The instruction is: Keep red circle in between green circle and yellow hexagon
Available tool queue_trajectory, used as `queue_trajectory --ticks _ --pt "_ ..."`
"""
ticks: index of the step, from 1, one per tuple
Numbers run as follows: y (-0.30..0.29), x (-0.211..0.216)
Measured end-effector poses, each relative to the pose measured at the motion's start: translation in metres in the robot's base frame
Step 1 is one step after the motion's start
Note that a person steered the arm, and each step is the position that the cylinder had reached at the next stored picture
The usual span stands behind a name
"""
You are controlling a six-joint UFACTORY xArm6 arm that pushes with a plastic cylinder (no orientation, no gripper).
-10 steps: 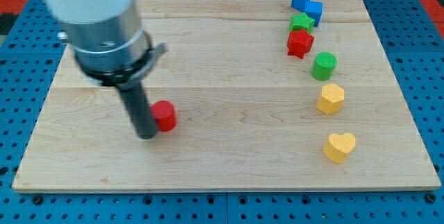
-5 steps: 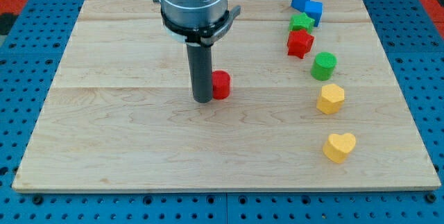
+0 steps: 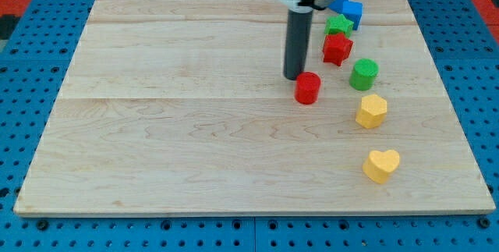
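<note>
The red circle (image 3: pixel 308 88) lies on the wooden board, right of centre. My tip (image 3: pixel 294 76) is just up and left of it, touching or nearly touching its edge. The green circle (image 3: pixel 363 74) lies to the red circle's right and slightly higher. The yellow hexagon (image 3: pixel 372 111) lies just below the green circle. The red circle is left of both, apart from them.
A red star (image 3: pixel 337 48), a green star (image 3: pixel 338 25) and two blue blocks (image 3: pixel 346 6) run up the view's right toward the top. A yellow heart (image 3: pixel 381 165) lies at the lower right. The board's edge (image 3: pixel 249 210) borders a blue pegboard.
My tip has swept from the board's left to the right, pushing the red circle along. The red circle now sits close to the green circle and yellow hexagon. Other blocks have not moved.
</note>
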State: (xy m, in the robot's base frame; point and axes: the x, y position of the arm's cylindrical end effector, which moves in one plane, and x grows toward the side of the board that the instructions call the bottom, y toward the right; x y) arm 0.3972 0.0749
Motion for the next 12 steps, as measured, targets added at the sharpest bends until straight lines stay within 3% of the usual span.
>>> queue_trajectory --ticks 2,3,5,6,7,8,9,10,11,12 --pt "-0.048 0.035" --pt "-0.006 0.042" --pt "0.023 0.052" --pt "-0.02 0.048" --pt "-0.004 0.033" --pt "0.061 0.033" --pt "0.013 0.038" --pt "-0.013 0.087" --pt "0.025 0.121" --pt "0.079 0.12"
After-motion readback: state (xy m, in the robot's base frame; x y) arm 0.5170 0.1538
